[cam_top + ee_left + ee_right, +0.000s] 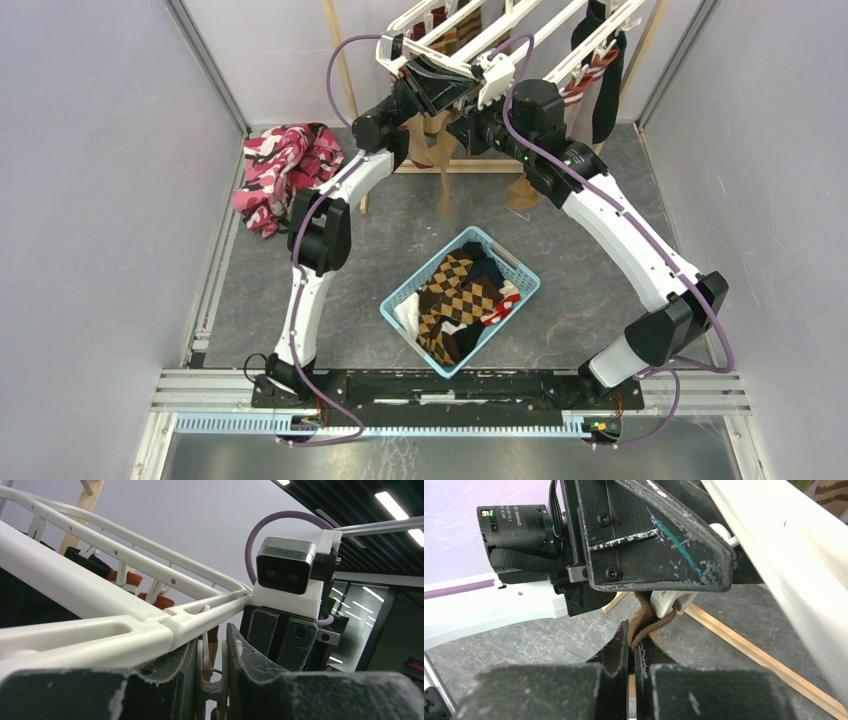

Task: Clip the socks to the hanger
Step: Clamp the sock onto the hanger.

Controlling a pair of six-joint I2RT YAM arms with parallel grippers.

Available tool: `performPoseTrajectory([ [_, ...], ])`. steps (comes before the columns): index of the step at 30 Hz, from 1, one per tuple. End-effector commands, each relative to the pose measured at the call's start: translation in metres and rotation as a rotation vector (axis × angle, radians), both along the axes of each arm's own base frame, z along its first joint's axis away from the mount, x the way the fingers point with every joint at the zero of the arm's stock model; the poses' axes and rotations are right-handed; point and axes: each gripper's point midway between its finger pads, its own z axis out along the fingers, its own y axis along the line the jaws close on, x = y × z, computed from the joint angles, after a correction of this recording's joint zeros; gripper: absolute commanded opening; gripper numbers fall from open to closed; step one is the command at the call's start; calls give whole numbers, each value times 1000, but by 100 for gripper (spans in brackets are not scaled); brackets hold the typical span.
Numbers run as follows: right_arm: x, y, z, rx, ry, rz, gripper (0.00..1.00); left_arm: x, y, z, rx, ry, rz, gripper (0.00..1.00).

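The white hanger (500, 30) stands at the back; it also shows in the left wrist view (75, 590). My left gripper (440, 88) is at its near corner, shut on a dangling white clip (212, 667), fingers squeezing both sides of it. My right gripper (472, 125) sits just below, shut on the top edge of a tan-brown sock (641, 622) and holds it up against that clip (669, 602). The sock hangs down below both grippers (441, 175). More socks (455, 295), argyle among them, lie in the basket. Black and striped socks (600, 85) hang on the hanger's right side.
The light blue mesh basket (400, 300) sits mid-table between the arms. A pink, red and black patterned cloth (285, 170) lies at the left. A thin wooden frame stand (345, 75) holds up the hanger. Another tan sock (520, 190) hangs beside the right arm.
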Motion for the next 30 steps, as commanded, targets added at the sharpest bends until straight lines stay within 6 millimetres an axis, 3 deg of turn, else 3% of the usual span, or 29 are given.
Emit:
performPoseTrajectory([
  [1,19,-43,61,124,-141,-157,0,-42,27,18,-78,-277,21,24],
  [13,20,-42,57,119,-132,-154,0,-42,27,18,-82,-259,24,59],
  [20,18,-43,56,109,-139,-148,0,-42,30,18,-82,-250,63,87],
  [25,13,-47,54,71,-163,-144,0,-42,31,11,-60,-229,98,91],
  [30,6,-60,46,3,-189,-161,15,-46,33,7,-45,-219,123,91],
])
